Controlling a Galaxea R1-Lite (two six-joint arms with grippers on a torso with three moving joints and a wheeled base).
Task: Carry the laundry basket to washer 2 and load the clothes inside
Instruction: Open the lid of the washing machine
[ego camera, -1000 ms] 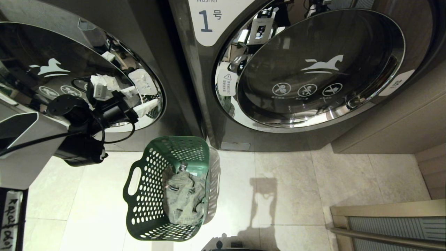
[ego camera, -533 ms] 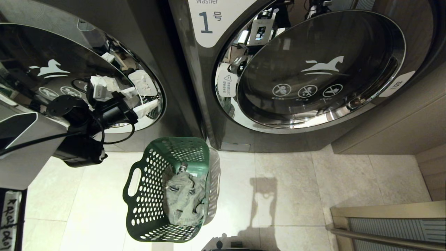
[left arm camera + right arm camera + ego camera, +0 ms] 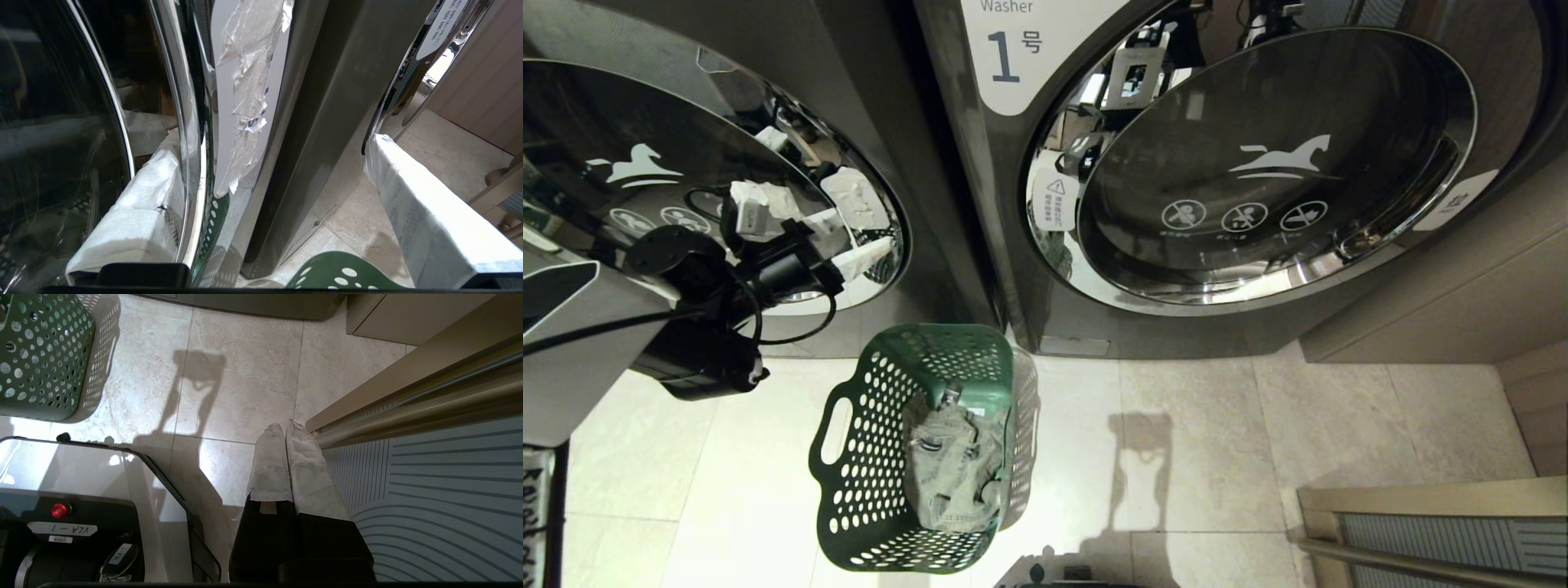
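- The left hand (image 3: 849, 233) is spread wide and holds nothing, its white-wrapped fingers (image 3: 425, 216) up against the chrome-ringed door of the left washer (image 3: 645, 163).
- The green laundry basket (image 3: 866, 457) sits on the tiled floor (image 3: 1217, 441) just before the gap between the two washers, with the grey-green clothes (image 3: 952, 469) inside.
- The washer labelled "1" (image 3: 1258, 163) is closed.
- The right hand (image 3: 286, 433), pressed closed and empty, hangs above the floor.

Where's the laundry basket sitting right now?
In the head view, the laundry basket stands on the floor tiles, low and left of centre, before the gap between the two washers, clothes inside.
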